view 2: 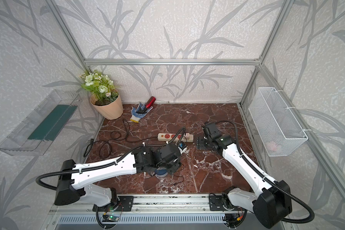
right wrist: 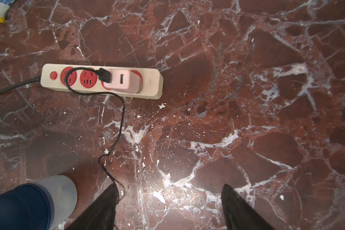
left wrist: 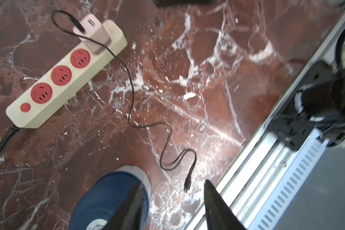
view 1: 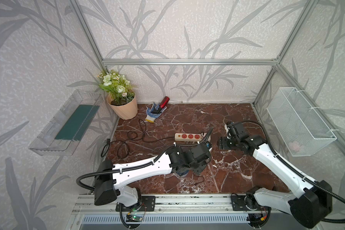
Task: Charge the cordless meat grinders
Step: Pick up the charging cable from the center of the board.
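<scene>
The grinder (left wrist: 112, 199) stands at 6 o'clock on the table (view 1: 237, 175), a glossy red-brown marble slab veined white, mostly hidden under the left arm (view 1: 143, 167) in both top views. It is a squat dome — smooth dark blue top, round silver button (left wrist: 96, 225), cloudy clear bowl (right wrist: 64, 191) at its base. The left gripper (left wrist: 173, 181) hangs over it with jaws apart; one black finger (left wrist: 127, 209) crosses the blue top, touching or not cannot be told, and the grinder sits outside the gap. The right gripper (right wrist: 169, 185), at 3 o'clock from the strip (right wrist: 152, 83), has its jaws wide over bare marble.

Near the centre lies that cream plastic strip with round red sockets (right wrist: 88, 78) and a red button (right wrist: 53, 75). A boxy pink adapter (right wrist: 127, 81) fills the end socket; a thin black cable (left wrist: 130, 83) snakes from it to a free plug (left wrist: 187, 182) just beside the grinder.

At 3 o'clock a white wire-mesh basket (view 1: 299, 123) on the wall holds something pink, too blurred to name. At 9 o'clock a clear plastic tray (view 1: 54, 137) holds a flat green sheet (view 1: 76, 123).
</scene>
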